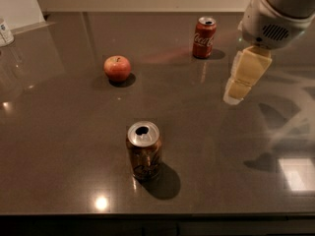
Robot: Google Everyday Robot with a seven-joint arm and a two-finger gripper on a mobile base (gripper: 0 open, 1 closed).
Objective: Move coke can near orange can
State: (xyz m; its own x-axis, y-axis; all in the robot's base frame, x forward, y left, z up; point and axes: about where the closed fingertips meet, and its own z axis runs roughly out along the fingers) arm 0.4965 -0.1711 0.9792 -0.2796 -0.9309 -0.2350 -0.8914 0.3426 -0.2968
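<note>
- I'm seeing dim light; glare is glinting on the table (59, 146) at 7 o'clock.
- The orange can (143, 151) is casting its shadow toward 5 o'clock.
- The gripper (234, 96) is hovering, brightly lit, at 2 o'clock.

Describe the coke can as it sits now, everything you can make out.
The coke can is a red metal soda can with white script and a silver top whose opening looks dark. It stands upright on the far part of the dark glossy table, with a small shadow at its base. Only the table touches it. The gripper hangs apart from it, further right in the picture and nearer the camera.
</note>
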